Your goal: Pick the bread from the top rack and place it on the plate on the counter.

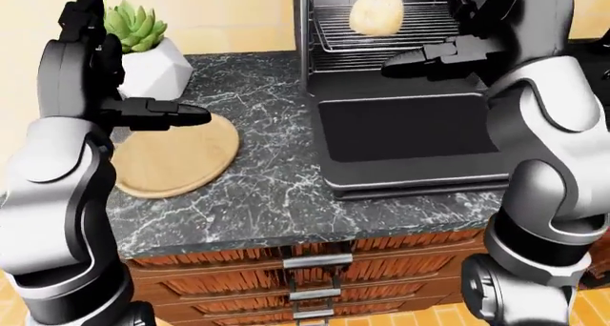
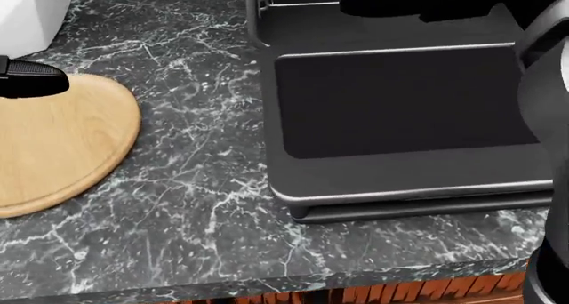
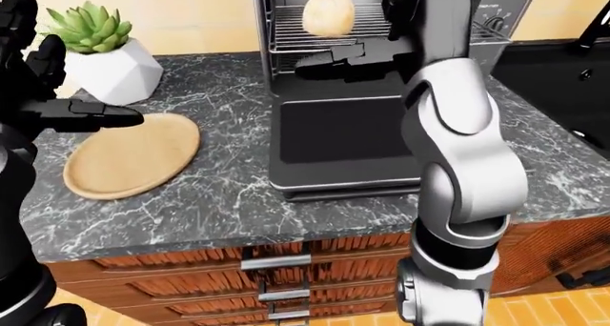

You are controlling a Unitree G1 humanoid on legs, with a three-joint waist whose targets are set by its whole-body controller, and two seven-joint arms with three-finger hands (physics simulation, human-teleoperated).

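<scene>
I see the marble desk [image 1: 248,197] carrying a toaster oven [image 1: 400,90], door folded down so the rack [image 3: 324,36] is reachable; the bread [image 1: 375,13] sits on it, far side. Left, the wooden plate [image 3: 129,154] lies bare. My right robot hand [image 1: 420,60] hovers below the bread, fingers apart; left robot hand [image 1: 176,113] likewise over the plate

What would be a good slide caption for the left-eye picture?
Humanoid's right hand reaches toward bread on the oven rack; wooden plate waits on the counter.
</scene>
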